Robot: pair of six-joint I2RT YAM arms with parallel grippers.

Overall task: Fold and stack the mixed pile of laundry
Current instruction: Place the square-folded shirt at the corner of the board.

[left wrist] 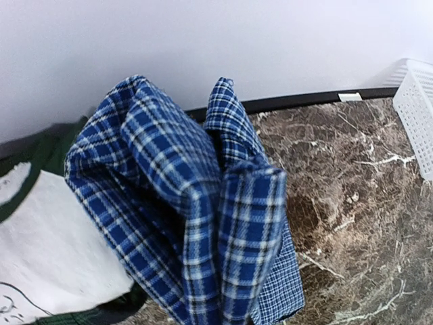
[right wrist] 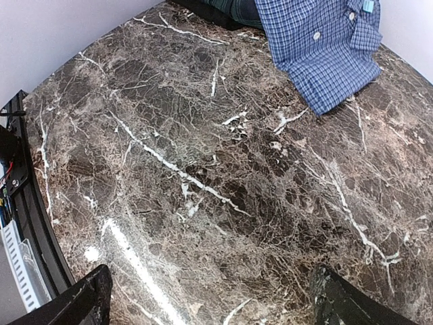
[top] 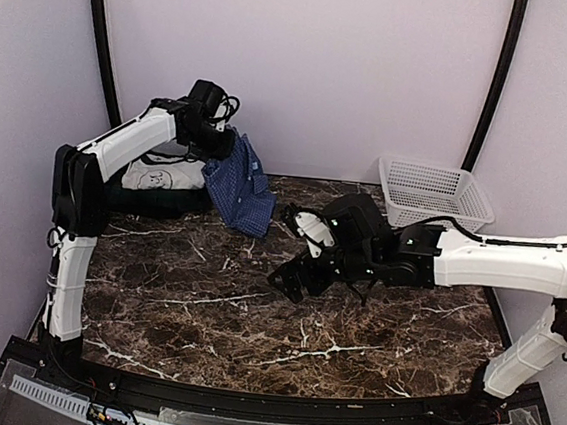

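Counting 3 garments at rear-left of tabletop (top: 253,320): 1 blue check shirt (top: 245,191), 1 white garment (top: 166,175), 1 dark green garment (top: 149,200) under it, mostly hidden. 1 lattice basket (top: 434,192) sits rear-right, cut off in left wrist view. Left end effector (top: 213,143) is clenched on shirt's top; I can't see its fingers, cloth covers them. Shirt's lower end rests on tabletop. Right end effector (right wrist: 210,298) is released, hovering mid-tabletop, apart from cloth. Dark print on white garment: unreadable.
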